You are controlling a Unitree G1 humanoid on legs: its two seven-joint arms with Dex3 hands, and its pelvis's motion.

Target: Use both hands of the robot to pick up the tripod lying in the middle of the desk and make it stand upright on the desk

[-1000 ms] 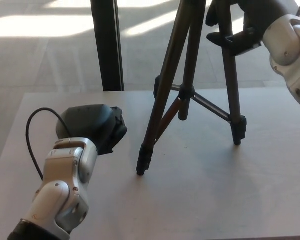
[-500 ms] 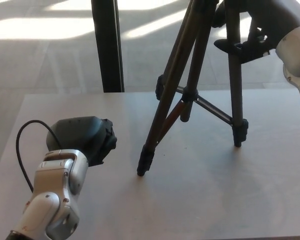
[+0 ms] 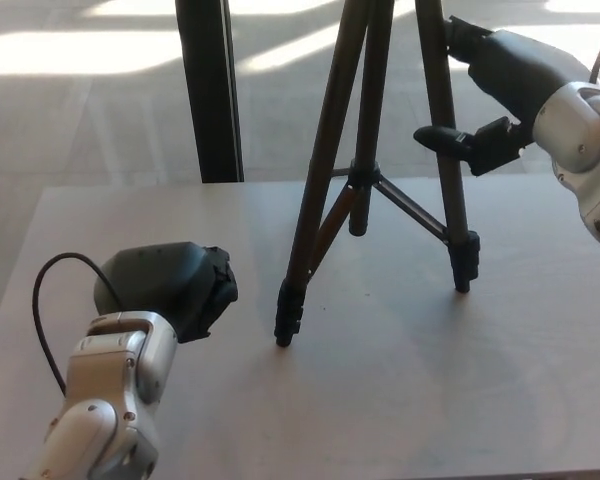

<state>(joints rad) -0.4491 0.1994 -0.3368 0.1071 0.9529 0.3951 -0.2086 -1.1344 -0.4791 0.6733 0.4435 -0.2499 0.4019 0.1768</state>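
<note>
Tripod (image 3: 380, 170) stands upright on desk (image 3: 400, 400), legs spread, feet down, so main job looks done. Right hand (image 3: 485, 95) is open just beside a leg, w/ fingers apart, not clamping. Left hand (image 3: 170, 290) is low on desk, well apart from tripod, holding nothing; can't tell finger spread.

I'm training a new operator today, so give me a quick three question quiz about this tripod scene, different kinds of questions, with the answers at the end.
1. True or false: the tripod is lying flat on the desk.
2. Which hand is nearer the tripod? A) left hand B) right hand
3. Fill in: the left hand holds ____.

Key:
1. False; it stands upright, two feet visibly on the desk.
2. B; it is beside the right leg, thumb reaching toward it, apparently without gripping.
3. Nothing; it rests low over the desk, apart from the tripod.
</note>
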